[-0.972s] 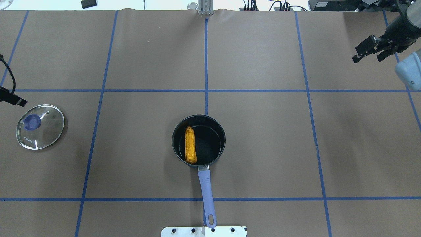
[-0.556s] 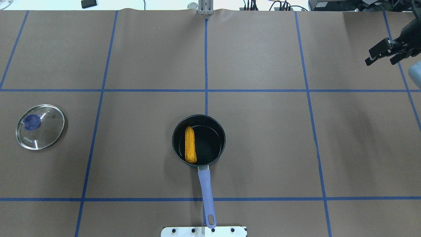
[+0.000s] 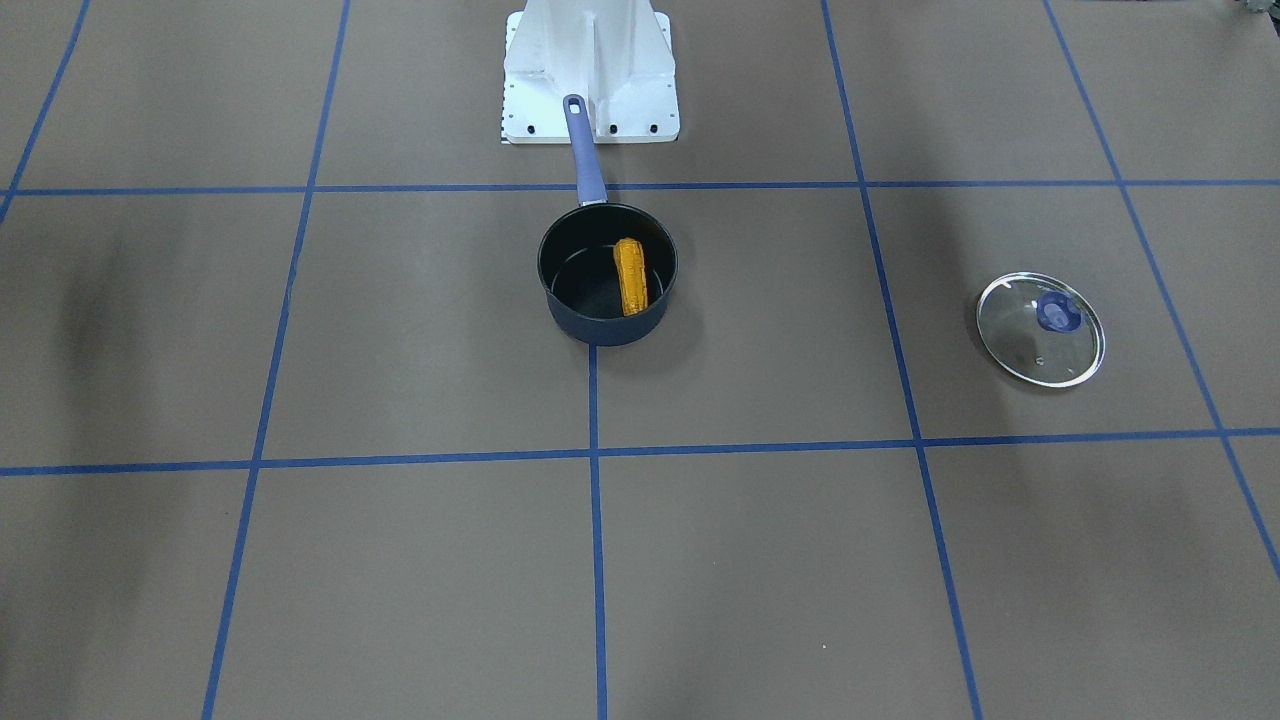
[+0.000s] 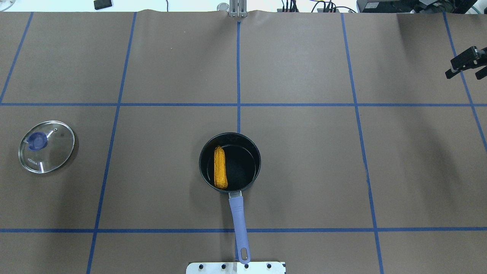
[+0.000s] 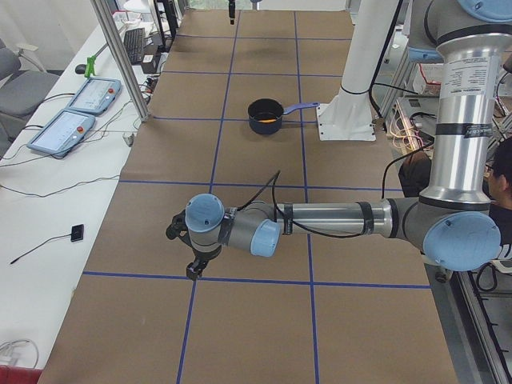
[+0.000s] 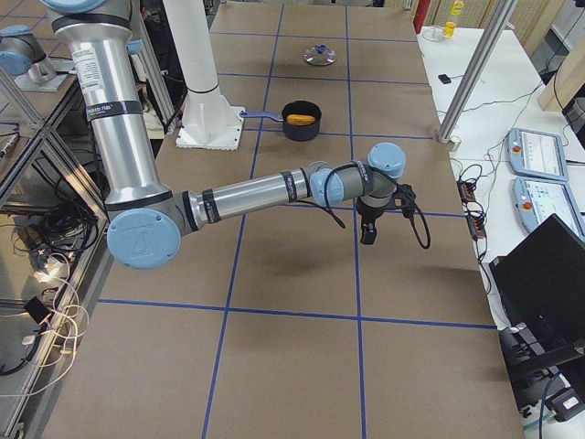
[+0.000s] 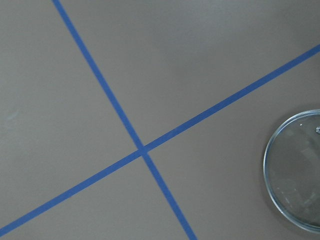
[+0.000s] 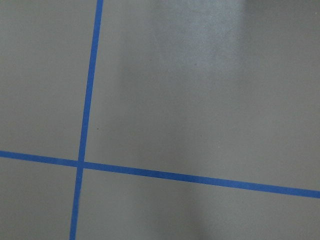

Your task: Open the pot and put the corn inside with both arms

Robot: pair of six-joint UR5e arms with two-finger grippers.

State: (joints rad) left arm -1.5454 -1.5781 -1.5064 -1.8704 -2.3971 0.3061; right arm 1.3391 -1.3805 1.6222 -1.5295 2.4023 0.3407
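Note:
The dark navy pot [image 4: 257,173] stands open at the table's middle, its purple-blue handle [image 4: 239,222] pointing toward the robot base. The yellow-orange corn [image 4: 220,167] lies inside it along the left wall; it also shows in the front view [image 3: 630,275]. The glass lid [image 4: 46,146] with its purple-blue knob lies flat far to the left. My right gripper [image 4: 463,76] is open and empty at the far right edge, well away from the pot. My left gripper [image 5: 190,254] shows only in the left side view, past the lid; it is open and empty.
The brown table cover is marked with blue tape lines. The white base plate [image 4: 236,267] sits under the handle's end. The left wrist view shows the lid's edge [image 7: 295,172] beside a tape crossing. Control pendants [image 5: 80,108] and cables lie on the far white bench.
My right gripper has moved right, to the overhead view's edge. The tip of my left arm, seen at the left edge a second ago, has left that view. Pot, corn and lid are unmoved.

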